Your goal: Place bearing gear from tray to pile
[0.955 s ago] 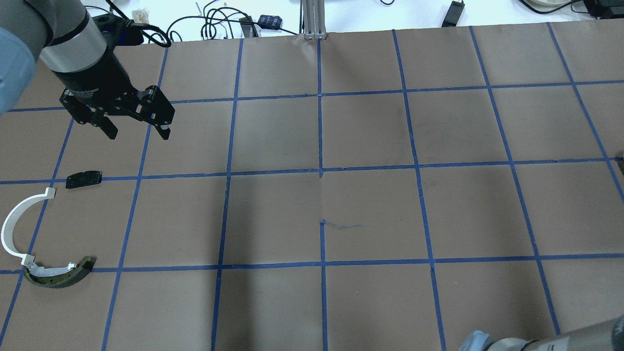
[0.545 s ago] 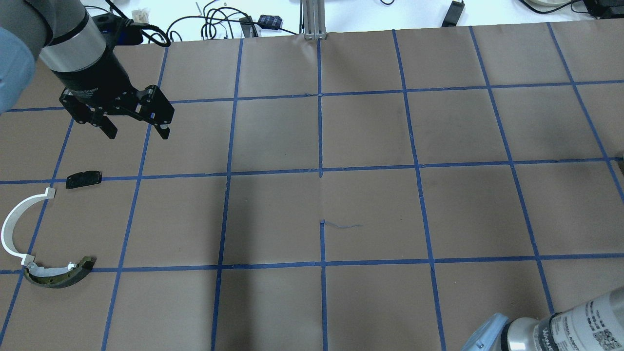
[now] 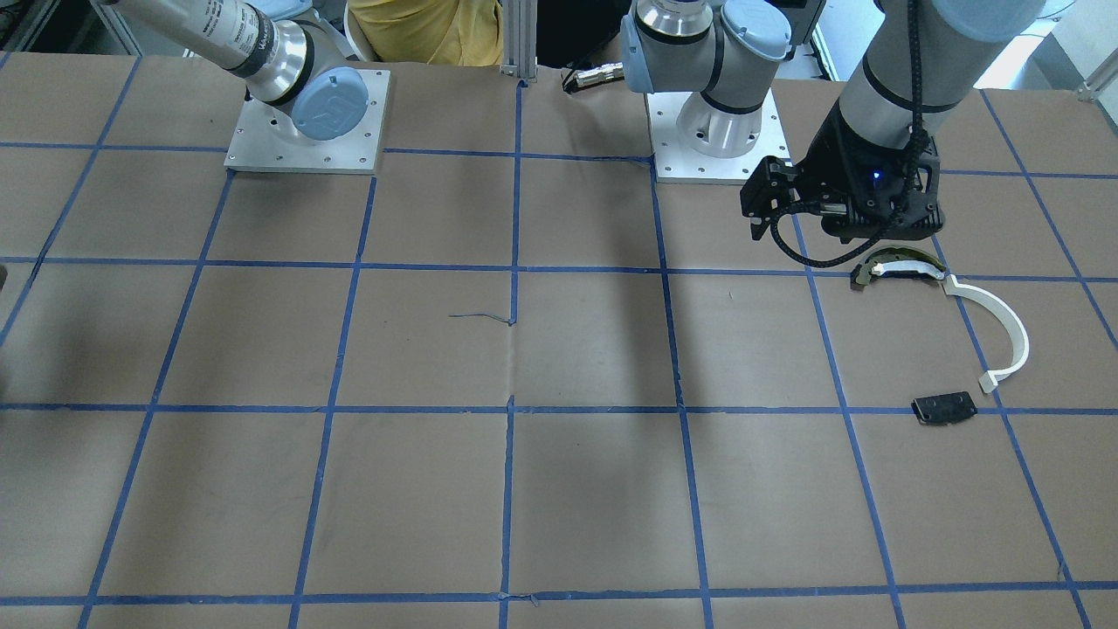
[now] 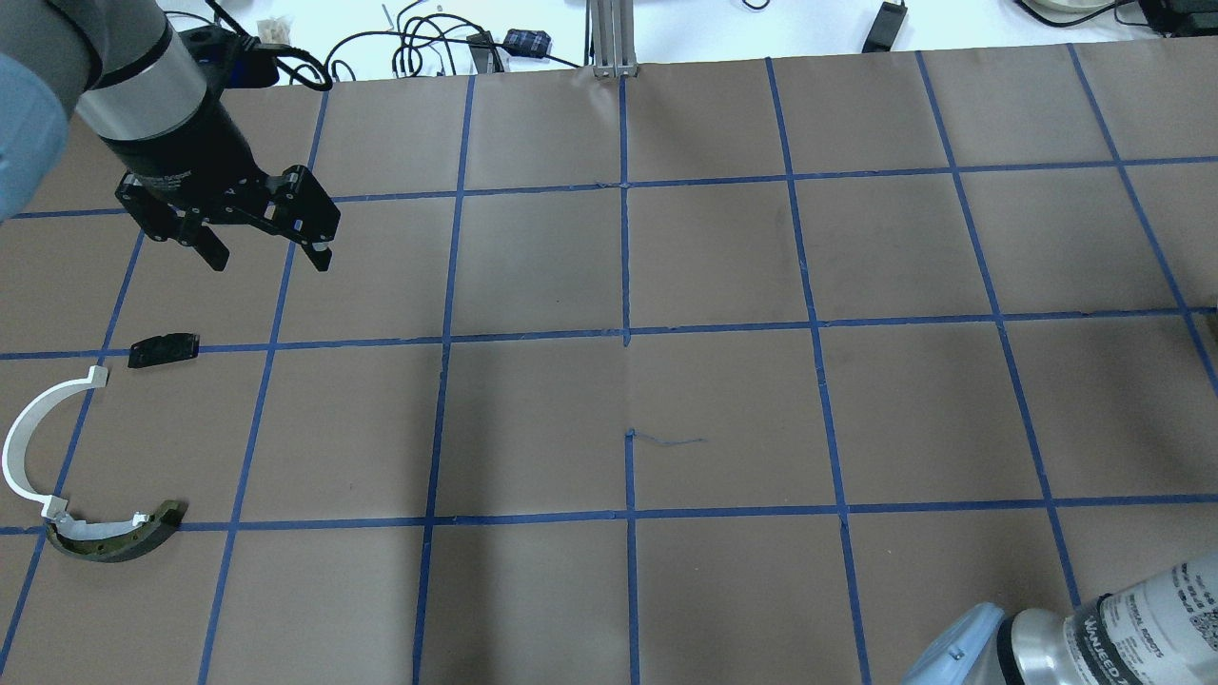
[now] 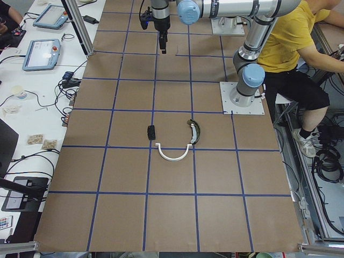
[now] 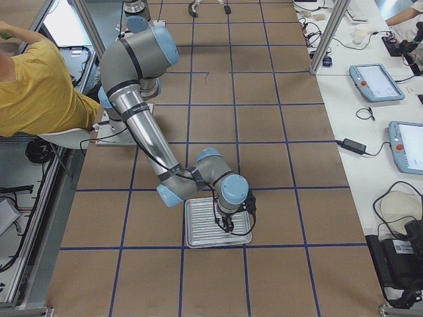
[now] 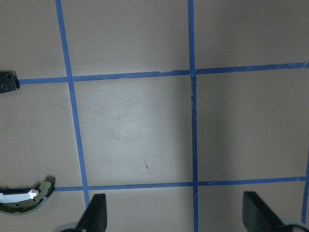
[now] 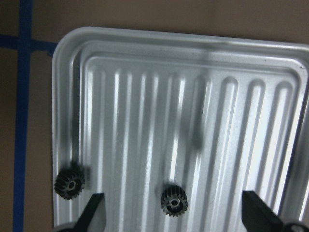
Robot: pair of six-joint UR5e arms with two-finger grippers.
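Observation:
Two small black bearing gears lie on the ribbed metal tray: one between my right gripper's open fingers, one by the tray's left rim. My right gripper is open and empty just above the tray. The pile lies at the overhead view's left: a white arc strip, a dark olive curved piece and a black plate. My left gripper is open and empty, raised beyond the black plate.
The brown table has a blue tape grid. The pile also shows in the front view: arc, olive piece, plate. Cables and devices lie past the far edge. A seated person is behind the robot.
My right upper arm has come further into the overhead view's lower right corner. The left gripper has hardly moved and stays open. The pile is unchanged.

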